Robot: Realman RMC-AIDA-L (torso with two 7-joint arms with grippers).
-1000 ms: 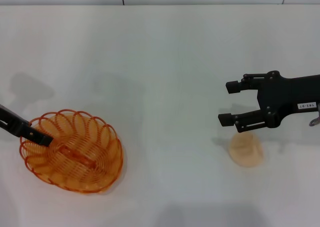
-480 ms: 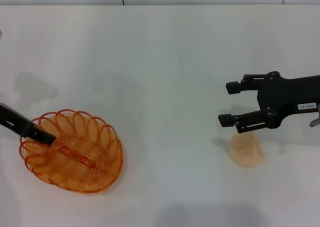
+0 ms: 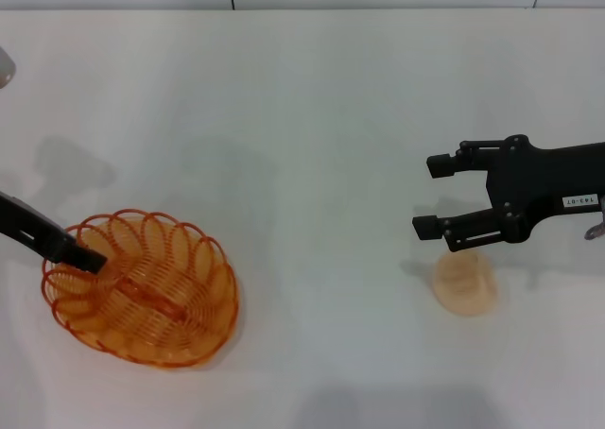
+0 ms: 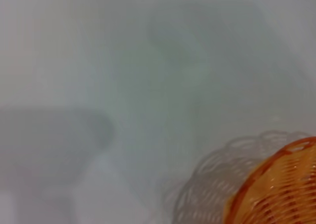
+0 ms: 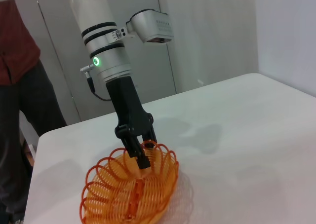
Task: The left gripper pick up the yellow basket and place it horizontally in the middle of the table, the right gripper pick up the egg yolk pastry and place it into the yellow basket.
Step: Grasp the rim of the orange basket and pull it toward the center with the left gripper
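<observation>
Yellow basket [image 3: 140,289] rim being clamped by left hand [image 3: 83,257]; right hand [image 3: 436,195] apart

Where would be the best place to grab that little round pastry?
Probably straight down from above, one finger on each side of the egg yolk pastry at its widest part. It is a smooth dome with no handle or edge, and the open right gripper hangs just beyond it.
</observation>
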